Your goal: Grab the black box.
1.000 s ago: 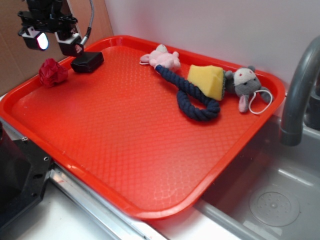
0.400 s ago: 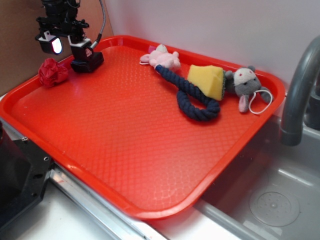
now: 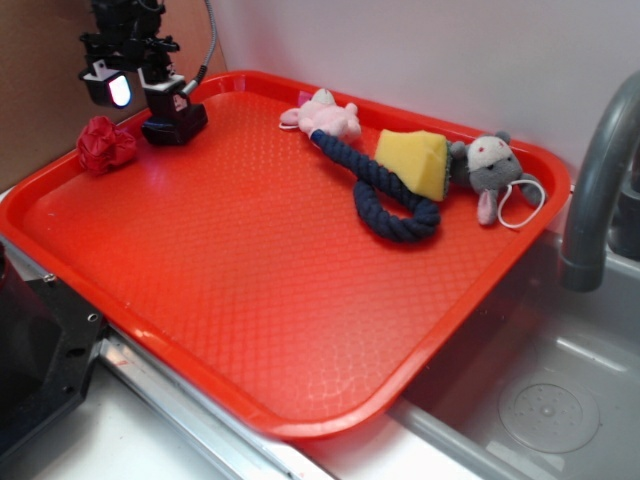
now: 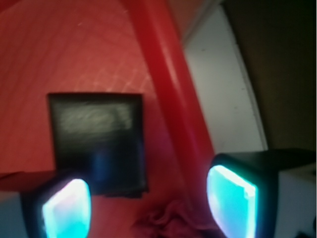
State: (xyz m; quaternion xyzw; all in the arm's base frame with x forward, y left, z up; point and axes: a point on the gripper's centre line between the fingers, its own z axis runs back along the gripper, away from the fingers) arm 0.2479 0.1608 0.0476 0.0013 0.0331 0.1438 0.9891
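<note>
We see the black box [image 3: 177, 123] lying flat in the far left corner of the red tray [image 3: 250, 290], close to the tray's rim, with a red cloth ball [image 3: 106, 145] just beside it. Our claw [image 3: 140, 90] hangs above the box, fingers spread wide and holding nothing. In the wrist view the box [image 4: 99, 144] sits nearer the left finger [image 4: 64, 208].

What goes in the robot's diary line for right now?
phase: reaching | gripper: open, above box | box: on tray, not grabbed
</note>
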